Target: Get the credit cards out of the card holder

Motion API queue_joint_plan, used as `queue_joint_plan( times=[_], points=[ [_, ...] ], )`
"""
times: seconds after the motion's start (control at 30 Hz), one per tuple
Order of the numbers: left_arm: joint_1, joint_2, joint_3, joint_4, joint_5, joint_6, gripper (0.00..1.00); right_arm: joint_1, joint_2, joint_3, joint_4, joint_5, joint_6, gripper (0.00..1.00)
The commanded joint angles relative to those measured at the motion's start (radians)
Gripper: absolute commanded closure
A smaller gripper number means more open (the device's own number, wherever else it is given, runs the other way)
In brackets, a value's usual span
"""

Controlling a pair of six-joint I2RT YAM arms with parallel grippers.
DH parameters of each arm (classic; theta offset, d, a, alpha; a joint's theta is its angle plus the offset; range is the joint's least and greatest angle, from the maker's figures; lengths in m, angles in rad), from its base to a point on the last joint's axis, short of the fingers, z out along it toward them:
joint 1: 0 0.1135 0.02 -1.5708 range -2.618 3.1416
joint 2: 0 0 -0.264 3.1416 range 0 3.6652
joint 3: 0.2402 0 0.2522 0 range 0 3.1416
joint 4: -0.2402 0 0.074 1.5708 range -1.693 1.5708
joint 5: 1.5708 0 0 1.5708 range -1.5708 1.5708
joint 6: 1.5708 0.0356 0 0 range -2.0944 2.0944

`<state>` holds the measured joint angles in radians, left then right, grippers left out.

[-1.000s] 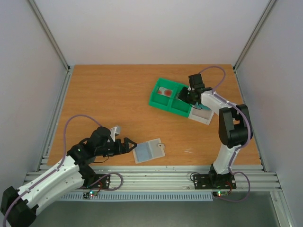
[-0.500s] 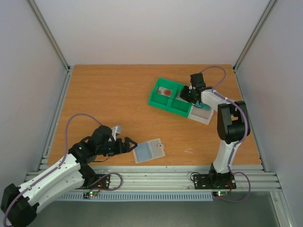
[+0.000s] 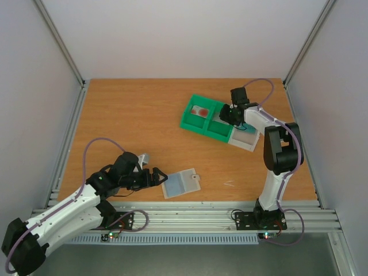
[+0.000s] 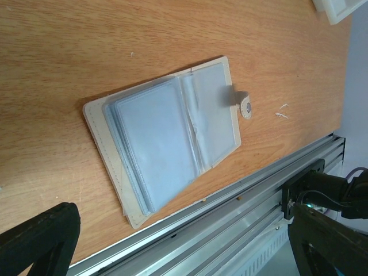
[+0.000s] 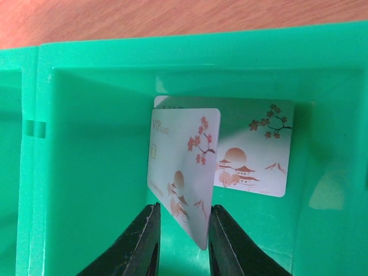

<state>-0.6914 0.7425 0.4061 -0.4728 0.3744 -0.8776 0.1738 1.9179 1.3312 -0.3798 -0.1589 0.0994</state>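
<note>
Table's near edge: the left gripper [image 3: 156, 177] hovers with its jaws spread wide and empty, just beside the card holder [image 4: 167, 138]. The holder lies opened flat on the wood with its grey-blue sleeves up. Its clear pockets appear to hold nothing, though that cannot be told for certain.

Farther back, the right gripper [image 5: 183, 242] hangs in the right-hand compartment of the green tray [image 3: 192, 124]. Its jaws are a little apart around a pale, blossom-printed card [image 5: 184, 167] standing tilted between them. Whether a finger touches it cannot be told. A second card [image 5: 259, 155] of the same print lies flat on the compartment floor behind it. A third card [image 3: 200, 110] rests in the left compartment. A white tray [image 3: 246, 141] sits against the green one.

The step in hand looks like the release of a removed card. The next move calls for wider jaws and a straight lift clear, so the card drops flat rather than being dragged out.
</note>
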Motion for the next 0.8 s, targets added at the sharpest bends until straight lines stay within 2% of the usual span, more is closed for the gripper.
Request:
queue_joint_plan(
  times=[0.0,0.43,0.77],
  points=[
    [-0.004,-0.003,0.017,0.029,0.012,0.013,0.01,-0.003,-0.031,0.058,-0.083,0.056,-0.02,0.74],
    [-0.004,0.046,0.045,-0.002,0.004,0.034,0.0,0.002,-0.143,0.086,-0.243,0.095,0.003,0.7],
    [-0.005,0.066,0.075,-0.024,0.004,0.039,0.01,0.036,-0.322,-0.023,-0.306,-0.046,0.016,0.7]
  ],
)
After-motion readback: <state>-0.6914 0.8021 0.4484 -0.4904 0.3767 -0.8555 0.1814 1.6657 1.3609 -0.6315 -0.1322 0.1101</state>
